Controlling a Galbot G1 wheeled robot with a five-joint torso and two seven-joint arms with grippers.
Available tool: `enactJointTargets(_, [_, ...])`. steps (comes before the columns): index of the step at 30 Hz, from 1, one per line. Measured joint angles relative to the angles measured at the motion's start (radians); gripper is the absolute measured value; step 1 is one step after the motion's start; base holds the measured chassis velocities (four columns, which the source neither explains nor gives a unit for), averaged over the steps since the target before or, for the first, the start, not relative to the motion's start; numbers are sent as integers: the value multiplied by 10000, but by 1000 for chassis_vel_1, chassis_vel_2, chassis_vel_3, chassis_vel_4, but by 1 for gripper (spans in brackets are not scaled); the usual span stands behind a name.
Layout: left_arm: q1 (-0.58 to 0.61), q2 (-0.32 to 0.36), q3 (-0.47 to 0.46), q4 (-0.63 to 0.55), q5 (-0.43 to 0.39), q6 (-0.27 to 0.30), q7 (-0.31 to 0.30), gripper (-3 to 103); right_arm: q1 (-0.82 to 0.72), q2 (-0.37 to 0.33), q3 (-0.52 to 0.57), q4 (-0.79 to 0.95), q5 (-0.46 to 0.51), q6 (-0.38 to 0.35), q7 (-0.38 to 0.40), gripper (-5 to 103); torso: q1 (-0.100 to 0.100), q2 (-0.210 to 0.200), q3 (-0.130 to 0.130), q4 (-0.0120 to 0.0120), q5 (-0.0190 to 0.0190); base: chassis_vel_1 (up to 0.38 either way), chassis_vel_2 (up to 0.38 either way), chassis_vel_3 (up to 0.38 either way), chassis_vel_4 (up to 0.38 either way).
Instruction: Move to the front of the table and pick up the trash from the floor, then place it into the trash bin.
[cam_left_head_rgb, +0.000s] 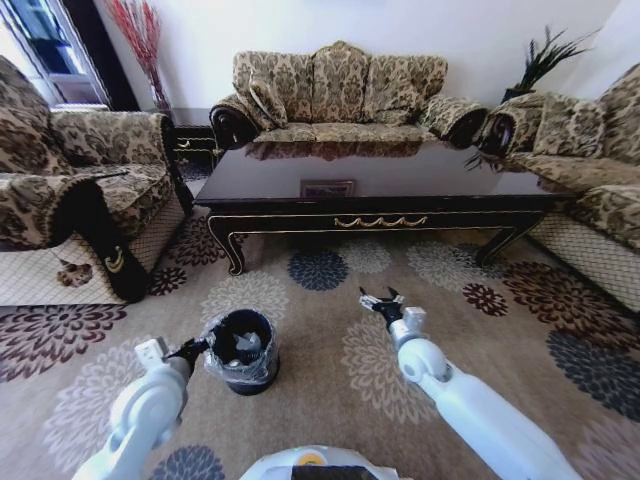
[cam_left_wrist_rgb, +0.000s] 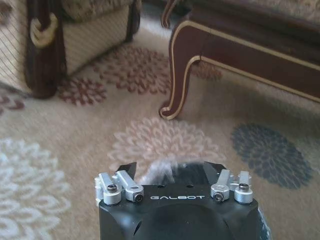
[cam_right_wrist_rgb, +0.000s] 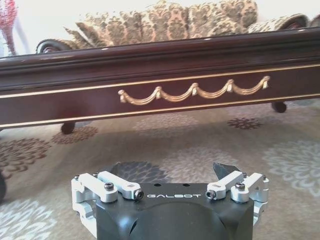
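Position: the robot is stationed in front of the table (cam_left_head_rgb: 380, 190), which lies across the far side of the carpet (cam_left_head_rgb: 330, 300), between the sofas.
Bin: the bin (cam_left_head_rgb: 242, 350) stands on the carpet near the robot, on its left side, well apart from the table's nearest leg.
Bin contents: pale crumpled pieces and something clear are seen inside the bin; these are judged to be trash (cam_left_head_rgb: 243, 345), though single items cannot be told apart.
Floor: no loose litter is made out on the carpet between the robot and the table; the patterned pile could hide a tiny scrap.
Left gripper: the left gripper (cam_left_head_rgb: 193, 349) is held at the bin's rim, on the robot's left of it. In the left wrist view its fingers (cam_left_wrist_rgb: 127, 167) are spread, with nothing held between them and the bin's bag just beyond them.
Right gripper: the right gripper (cam_left_head_rgb: 381, 300) is held low over bare carpet, pointing at the table's gold-trimmed apron. Its fingers (cam_right_wrist_rgb: 226, 169) are spread and empty.
Progress: the drive to the table is judged done, and the placing appears largely or wholly done.
Left to do: nothing certain can be named beyond a check of the carpet for a missed scrap.
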Motion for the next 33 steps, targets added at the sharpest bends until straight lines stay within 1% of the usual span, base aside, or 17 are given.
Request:
enactJointTargets(1, [106, -34, -121, -121, 159, -16, 34, 81, -45, -20, 99, -1, 0, 46, -1, 100, 0, 0, 0, 2, 0, 0, 0, 0, 0])
enactJointTargets(3, [534, -181, -467, -283, 1053, -518, 641, 92, -162, -61, 365, -23, -6, 286, -81, 100, 0, 0, 1, 1, -6, 0, 0, 0, 0])
enactJointTargets(4, [534, -181, -467, -283, 1053, -518, 641, 92, -162, -61, 365, -23, -6, 286, -81, 100, 0, 0, 1, 1, -6, 0, 0, 0, 0])
enactJointTargets(6, [1023, -311, -768, -367, 1796, -1174, 1410, 96, -226, -104, 592, -47, -8, 524, -254, 100, 0, -1, 1, 0, -5, 0, 0, 0, 0])
enactJointTargets(9, [2015, -385, -1470, -482, 2958, -2474, 3084, 100, -317, -163, 973, -101, -143, 1095, -671, 100, 0, -1, 1, 1, -4, 0, 0, 0, 0])
enactJointTargets(10, [2015, -385, -1470, -482, 2958, -2474, 3084, 100, -317, -163, 973, -101, -143, 1095, -671, 100, 0, -1, 1, 1, -4, 0, 0, 0, 0])
enactJointTargets(12, [2583, -382, -1900, -440, 3910, -3491, 4242, 100, -442, -190, 1181, -117, -312, 1642, -931, 100, 0, 0, 0, 2, -4, 0, 0, 0, 0])
enactJointTargets(13, [2899, -423, -2146, -295, 4621, -4229, 5081, 100, -585, -200, 1355, -148, -526, 2057, -1138, 100, 0, 0, 1, 2, -2, 0, 0, 0, 0])
enactJointTargets(14, [2899, -423, -2146, -295, 4621, -4229, 5081, 100, -585, -200, 1355, -148, -526, 2057, -1138, 100, 0, 0, 1, 2, -2, 0, 0, 0, 0])
enactJointTargets(15, [3116, -518, -2294, -169, 5042, -4786, 5614, 100, -759, -204, 1555, -172, -739, 2335, -1436, 100, 0, 0, 0, 0, -4, 0, 0, 0, 0])
enactJointTargets(18, [3357, -776, -2424, -8, 5207, -5392, 5909, 100, -1089, -227, 1892, -237, -1072, 2735, -1985, 100, 0, 0, 1, -2, -4, 0, 0, 0, 0])
enactJointTargets(21, [3664, -1317, -2626, 224, 5384, -6318, 6006, 100, -1497, -306, 2304, -288, -1407, 3148, -2466, 100, 0, 0, 0, -3, -3, 0, 0, 0, 0])
enactJointTargets(22, [3847, -1705, -2726, 352, 5582, -6853, 6072, 100, -1655, -337, 2504, -280, -1444, 3262, -2591, 100, -1, -1, 1, -1, -4, 0, 0, 0, 0])
enactJointTargets(23, [3847, -1705, -2726, 352, 5582, -6853, 6072, 100, -1655, -337, 2504, -280, -1444, 3262, -2591, 100, -1, -1, 1, -1, -4, 0, 0, 0, 0])
enactJointTargets(26, [4254, -2537, -2875, 429, 5690, -7667, 6147, 100, -1942, -367, 3008, -153, -1454, 3414, -2955, 100, -1, 0, 0, 2, -3, 0, 0, 0, 0])
enactJointTargets(30, [4552, -3015, -2967, 133, 5955, -8001, 6211, 100, -2293, -446, 3586, 48, -1447, 3466, -3321, 100, -1, 0, 0, 2, -2, 0, 0, 0, 0])
enactJointTargets(33, [4547, -2886, -3060, -141, 5945, -7952, 5959, 100, -2537, -480, 3941, 256, -1301, 3466, -3410, 100, -1, 0, 0, 0, -3, 0, 0, 0, 0])
